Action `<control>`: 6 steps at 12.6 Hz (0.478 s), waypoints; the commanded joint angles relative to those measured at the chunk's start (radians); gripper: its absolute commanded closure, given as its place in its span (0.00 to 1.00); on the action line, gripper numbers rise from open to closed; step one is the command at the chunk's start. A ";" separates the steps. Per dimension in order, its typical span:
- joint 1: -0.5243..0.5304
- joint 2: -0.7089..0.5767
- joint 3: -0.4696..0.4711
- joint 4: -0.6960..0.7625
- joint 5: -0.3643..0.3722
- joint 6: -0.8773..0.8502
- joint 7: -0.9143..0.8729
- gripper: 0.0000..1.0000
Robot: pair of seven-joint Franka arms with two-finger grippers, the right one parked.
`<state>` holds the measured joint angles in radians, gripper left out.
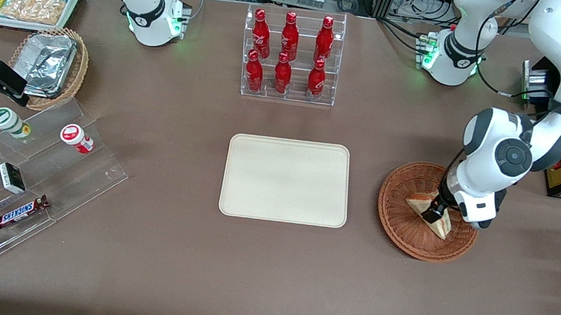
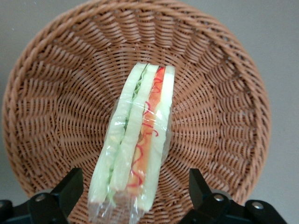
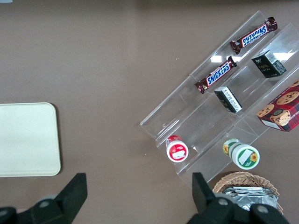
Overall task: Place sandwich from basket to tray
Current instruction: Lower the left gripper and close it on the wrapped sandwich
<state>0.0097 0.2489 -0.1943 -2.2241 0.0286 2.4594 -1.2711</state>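
While the claw [image 2: 135,189] hovers above it, the sandwich [image 2: 138,144] lies in the basket [image 2: 224,116].

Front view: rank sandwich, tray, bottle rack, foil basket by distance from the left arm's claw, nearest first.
The claw is open, above the sandwich in the basket.
1. Sandwich: below the fingers.
2. Tray: mid-table, beside the basket.
3. Bottle rack: farther from the camera than the tray.
4. Foil basket: toward the parked arm's end.

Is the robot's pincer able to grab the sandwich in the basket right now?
Probably yes. The pincer hangs open right over the sandwich, one finger on each side of it, and nothing else lies in the basket to block it.
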 commanded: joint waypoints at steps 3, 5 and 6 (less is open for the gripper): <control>0.003 0.012 -0.005 -0.008 0.024 0.024 -0.034 0.36; 0.001 0.004 -0.004 -0.009 0.024 0.015 -0.030 0.75; 0.003 0.000 -0.004 -0.008 0.024 0.012 -0.028 0.86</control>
<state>0.0099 0.2654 -0.1943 -2.2240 0.0293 2.4635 -1.2711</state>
